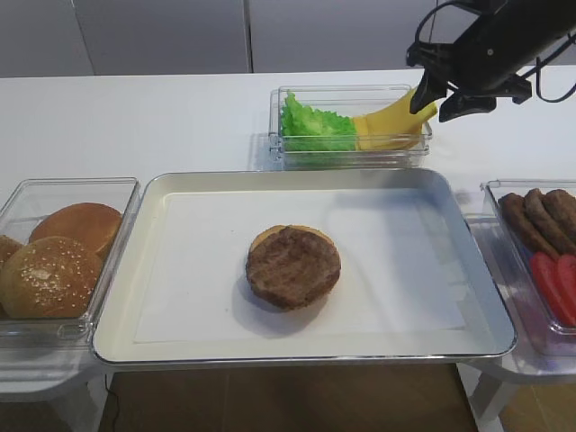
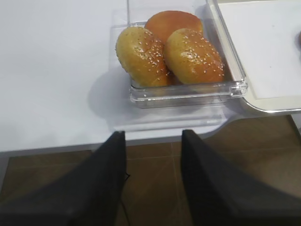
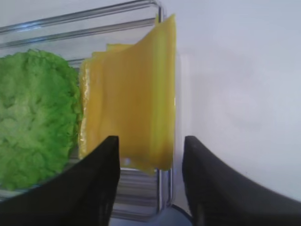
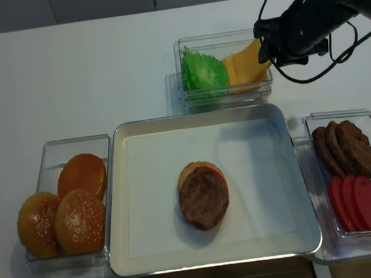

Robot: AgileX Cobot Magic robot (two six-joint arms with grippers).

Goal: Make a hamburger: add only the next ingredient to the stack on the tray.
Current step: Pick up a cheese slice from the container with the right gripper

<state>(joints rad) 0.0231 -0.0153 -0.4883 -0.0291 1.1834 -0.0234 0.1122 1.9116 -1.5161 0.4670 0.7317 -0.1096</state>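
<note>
The tray [image 1: 162,270] is set at the middle of the table [image 1: 135,117], with the stack [image 1: 293,266] on it. Behind it a bin [image 1: 351,157] holds lettuce [image 1: 315,126] on the left and cheese [image 1: 389,124] on the right. Buns [image 1: 54,261] are binned left of the tray, patties [image 1: 540,218] right.

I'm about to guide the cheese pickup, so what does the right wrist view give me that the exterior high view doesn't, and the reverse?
Only the right wrist view shows, close up, the cheese slice's bent-up edge standing between the right gripper fingers, with jaws apart on either side of it.

The exterior high view shows the tray, the patty on its bun half, the seeded buns, and the bin of spare patties and red slices.

Both show the lettuce beside the cheese in the clear bin.
</note>
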